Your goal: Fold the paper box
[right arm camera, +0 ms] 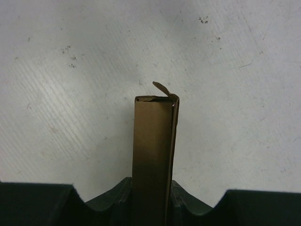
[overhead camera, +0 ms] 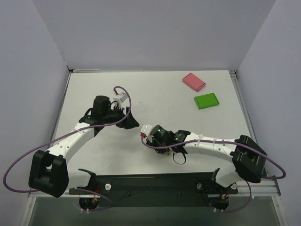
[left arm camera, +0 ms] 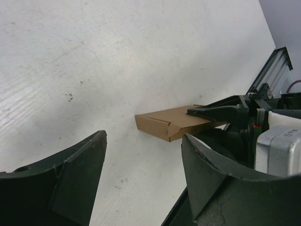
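The paper box [right arm camera: 153,150] is a flat brown cardboard box, seen edge-on in the right wrist view, with a small tab curled at its far end. My right gripper [right arm camera: 151,188] is shut on it, one finger pressed on each broad face. In the left wrist view the paper box [left arm camera: 169,123] sticks out to the left of the right gripper's black fingers [left arm camera: 221,113], just above the table. My left gripper [left arm camera: 143,150] stands open a short way from the box, with only bare table between its fingers. From above, the left gripper [overhead camera: 130,121] and right gripper [overhead camera: 149,133] sit close together mid-table.
A pink flat box [overhead camera: 194,81] and a green flat box [overhead camera: 206,100] lie at the back right of the white table [overhead camera: 155,94]. Grey walls close the table in on three sides. The black mounting rail [overhead camera: 155,183] runs along the near edge.
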Available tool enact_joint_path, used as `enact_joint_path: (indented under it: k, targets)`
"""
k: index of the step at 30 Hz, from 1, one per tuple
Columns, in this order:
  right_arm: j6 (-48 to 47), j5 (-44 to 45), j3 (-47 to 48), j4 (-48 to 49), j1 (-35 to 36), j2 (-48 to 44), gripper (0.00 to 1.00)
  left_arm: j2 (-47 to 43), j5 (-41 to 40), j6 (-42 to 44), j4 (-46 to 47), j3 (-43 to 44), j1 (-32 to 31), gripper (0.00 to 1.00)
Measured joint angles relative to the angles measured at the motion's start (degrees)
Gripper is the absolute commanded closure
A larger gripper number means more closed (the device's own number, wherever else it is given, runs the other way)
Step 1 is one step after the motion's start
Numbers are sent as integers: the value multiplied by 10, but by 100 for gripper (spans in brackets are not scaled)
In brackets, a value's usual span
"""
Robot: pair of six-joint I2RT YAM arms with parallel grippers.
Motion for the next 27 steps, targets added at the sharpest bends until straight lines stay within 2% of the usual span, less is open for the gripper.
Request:
enact_joint_path:
  k: [8, 15, 18, 22, 23, 24, 25, 27]
  targets:
    - [-119, -80, 33, 3, -60, 32, 76, -11, -19, 3, -12, 0, 45, 25]
    - [-169, -113, 123, -13, -73, 113, 73, -11, -18, 3, -12, 0, 46, 25]
    - [-176, -116, 159, -18, -74, 145, 62, -11, -18, 3, -12, 0, 46, 26]
    - [-180, -118, 163, -29, -75, 152, 53, -14, -18, 3, -12, 0, 46, 25]
    - [-180, -119, 160, -28, -77, 152, 45, -15, -19, 3, -12, 0, 47, 25]
    - [-179, -119, 157, -27, -79, 151, 30, -16, -19, 3, -12, 0, 48, 26]
    - [-177, -121, 154, -26, -81, 150, 23, -18, -19, 3, -12, 0, 50, 26]
    - [-172, -124, 141, -23, -89, 141, 21, -24, -19, 3, -12, 0, 54, 25]
